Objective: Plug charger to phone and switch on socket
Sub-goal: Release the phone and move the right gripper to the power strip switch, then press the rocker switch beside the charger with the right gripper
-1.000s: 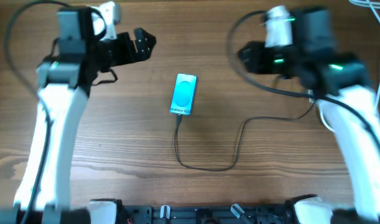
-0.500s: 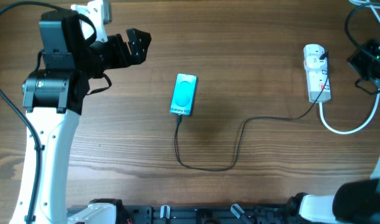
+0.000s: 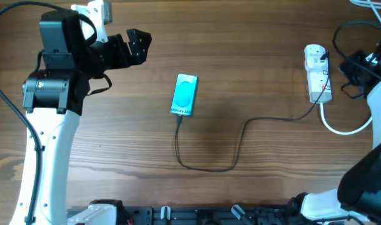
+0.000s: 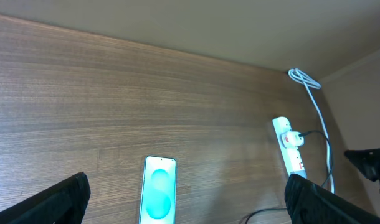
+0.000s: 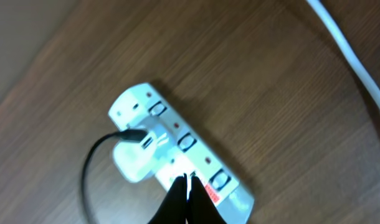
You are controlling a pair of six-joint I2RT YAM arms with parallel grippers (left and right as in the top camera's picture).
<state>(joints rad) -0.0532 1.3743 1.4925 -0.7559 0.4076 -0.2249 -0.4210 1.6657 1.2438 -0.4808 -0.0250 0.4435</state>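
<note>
We've got the phone [image 3: 184,95] lying flat mid-tabletop [image 3: 253,56] with bare wood on every side. The charger [image 3: 206,167] tip sits at its lower edge, and the cable loops off right to the socket [image 3: 316,75] near the tabletop's right edge. The left pincer [image 3: 142,45] hangs wide open, well apart from the phone. The right pincer [image 5: 186,186] is closed, tips together right over the socket.
</note>
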